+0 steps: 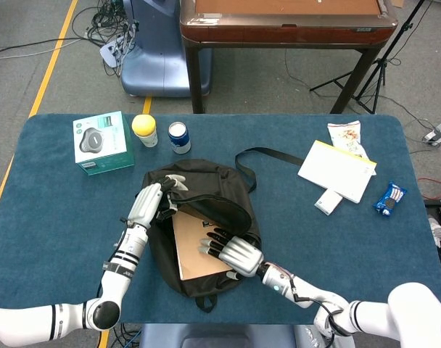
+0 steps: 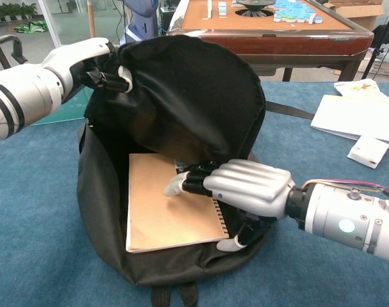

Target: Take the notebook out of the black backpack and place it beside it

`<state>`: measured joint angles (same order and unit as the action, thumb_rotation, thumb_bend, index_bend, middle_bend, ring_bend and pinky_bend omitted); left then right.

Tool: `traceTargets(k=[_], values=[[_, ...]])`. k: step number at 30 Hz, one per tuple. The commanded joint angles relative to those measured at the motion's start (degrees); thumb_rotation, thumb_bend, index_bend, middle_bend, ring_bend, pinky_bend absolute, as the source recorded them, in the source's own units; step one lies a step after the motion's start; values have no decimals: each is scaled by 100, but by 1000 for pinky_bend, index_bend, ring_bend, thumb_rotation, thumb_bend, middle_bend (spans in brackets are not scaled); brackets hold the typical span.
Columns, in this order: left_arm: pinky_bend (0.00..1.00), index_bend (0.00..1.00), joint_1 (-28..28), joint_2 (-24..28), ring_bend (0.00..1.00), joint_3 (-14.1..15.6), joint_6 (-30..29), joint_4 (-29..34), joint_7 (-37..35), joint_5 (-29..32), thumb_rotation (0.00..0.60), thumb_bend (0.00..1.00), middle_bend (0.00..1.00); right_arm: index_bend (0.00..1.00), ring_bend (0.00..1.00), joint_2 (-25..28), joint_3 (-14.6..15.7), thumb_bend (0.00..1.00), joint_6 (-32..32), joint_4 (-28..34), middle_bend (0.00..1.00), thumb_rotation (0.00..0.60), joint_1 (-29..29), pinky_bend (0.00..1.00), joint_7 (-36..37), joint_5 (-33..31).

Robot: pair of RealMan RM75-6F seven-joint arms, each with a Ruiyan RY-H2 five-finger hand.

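The black backpack (image 1: 209, 190) (image 2: 194, 96) lies open in the middle of the blue table. My left hand (image 1: 151, 202) (image 2: 86, 59) grips its upper flap and holds it raised. Inside lies the tan spiral notebook (image 1: 192, 250) (image 2: 155, 211), flat, its top edge hidden under the flap. My right hand (image 1: 232, 251) (image 2: 246, 187) reaches into the opening from the right. Its fingers (image 2: 182, 184) lie spread on the cover near the spiral edge, and the thumb (image 2: 230, 244) sits by the notebook's lower right corner. The notebook is not lifted.
A teal box (image 1: 103, 142), a yellow-lidded jar (image 1: 144, 130) and a blue can (image 1: 178, 136) stand behind the bag on the left. A white pad (image 1: 336, 171), a small white box (image 1: 328, 201) and snack packets (image 1: 389, 199) lie at the right. The bag's strap (image 1: 268, 154) trails right.
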<state>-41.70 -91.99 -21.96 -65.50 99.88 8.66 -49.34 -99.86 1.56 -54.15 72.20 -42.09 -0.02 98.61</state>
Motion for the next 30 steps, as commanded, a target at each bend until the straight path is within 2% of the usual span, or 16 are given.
traceTargets(k=[1, 12, 18, 24, 30], values=[[112, 427, -1, 1, 229, 5, 10, -3, -12, 8, 600, 776, 238, 148, 0, -43, 11, 187, 14, -35, 84, 600, -24, 69, -13, -23], [112, 427, 18, 40, 222, 25, 47, -9, -77, 42, 600, 777, 229, 148, 0, -344, 32, 187, -208, -449, 84, 600, -92, 66, -102, 60], [112, 426, 11, 46, 217, 35, 82, -15, -103, 56, 600, 776, 222, 148, 0, -548, 55, 245, -398, -781, 100, 600, -120, 65, 2, 142], [112, 423, 1, 55, 210, 34, 105, 0, -123, 68, 600, 776, 217, 178, 4, -749, 102, 363, -685, -1142, 135, 600, -117, 65, 99, 273], [112, 423, -1, 67, 208, 13, 109, -22, -156, 91, 600, 776, 214, 272, 76, -872, 93, 497, -962, -1423, 195, 600, -107, 68, 175, 341]])
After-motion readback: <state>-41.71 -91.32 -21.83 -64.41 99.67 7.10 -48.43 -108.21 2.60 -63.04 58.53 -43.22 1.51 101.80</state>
